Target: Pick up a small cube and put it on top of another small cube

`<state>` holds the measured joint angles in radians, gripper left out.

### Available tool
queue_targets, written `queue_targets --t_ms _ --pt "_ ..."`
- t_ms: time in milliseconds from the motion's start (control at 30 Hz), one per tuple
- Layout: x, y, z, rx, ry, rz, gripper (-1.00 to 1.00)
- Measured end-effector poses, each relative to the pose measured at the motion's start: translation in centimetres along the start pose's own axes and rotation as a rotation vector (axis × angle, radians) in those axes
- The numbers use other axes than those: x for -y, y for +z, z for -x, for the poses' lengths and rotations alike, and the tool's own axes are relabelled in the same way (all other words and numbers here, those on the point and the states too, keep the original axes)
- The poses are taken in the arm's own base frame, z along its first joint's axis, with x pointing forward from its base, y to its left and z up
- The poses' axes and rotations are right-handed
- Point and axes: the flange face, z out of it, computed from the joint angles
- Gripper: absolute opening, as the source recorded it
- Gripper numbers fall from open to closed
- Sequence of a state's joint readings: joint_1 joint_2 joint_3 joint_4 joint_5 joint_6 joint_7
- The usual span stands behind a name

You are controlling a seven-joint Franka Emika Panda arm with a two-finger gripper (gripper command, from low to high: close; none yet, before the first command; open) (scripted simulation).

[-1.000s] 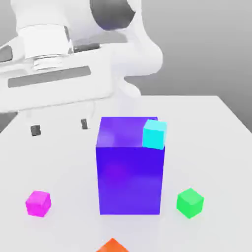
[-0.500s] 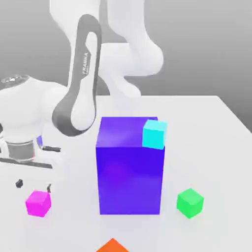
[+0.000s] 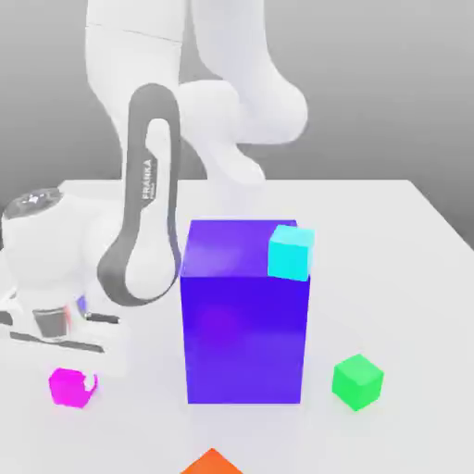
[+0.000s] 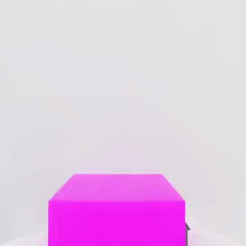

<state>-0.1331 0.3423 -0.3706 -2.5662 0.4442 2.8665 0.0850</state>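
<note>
The small magenta cube rests on the white table at the exterior view's left, and it sits close and centred in the hand view as the same magenta cube. My gripper has come down over it, and its jaws are shut on the cube's sides. A dark finger edge touches the cube's side. The hand hides part of the cube in the exterior view. The small green cube stands apart at the exterior view's right, on the other side of the big block.
A tall blue-purple block stands mid-table between the two cubes, with a small cyan cube at its top corner. An orange object pokes in at the front edge. The white table stretches behind.
The hand came from high above the table down onto the magenta cube. Its jaws, open a moment ago, have shut on the cube.
</note>
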Motion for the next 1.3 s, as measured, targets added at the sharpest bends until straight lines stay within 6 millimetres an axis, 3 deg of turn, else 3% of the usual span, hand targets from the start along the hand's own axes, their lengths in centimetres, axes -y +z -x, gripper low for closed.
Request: queue_targets --t_ms 167,267,367,533,667,900,1000,1067,1133,1300 --pt "0.1 -3.8 0.2 0.004 -0.001 -0.003 -1.0" --pt "5.9 -6.8 -0.5 -0.066 -0.139 -0.059 -1.0" --pt "10.5 -8.5 1.2 -0.096 -0.331 -0.081 -1.0" --pt "16.8 -10.7 5.6 -0.124 -0.666 -0.098 -1.0" --pt "21.5 -12.3 10.4 -0.145 -0.946 -0.112 -1.0" --pt "27.5 -14.9 19.4 -0.189 -1.413 -0.136 -1.0" --pt "29.2 -15.9 23.5 -0.208 -1.611 -0.146 -1.0" --pt "29.2 -15.5 26.5 -0.194 -1.76 -0.132 -1.0" --pt "28.6 -14.7 29.5 -0.168 -1.914 -0.111 -1.0" --pt "25.6 -12.1 34.6 -0.085 -2.264 -0.052 -1.0"
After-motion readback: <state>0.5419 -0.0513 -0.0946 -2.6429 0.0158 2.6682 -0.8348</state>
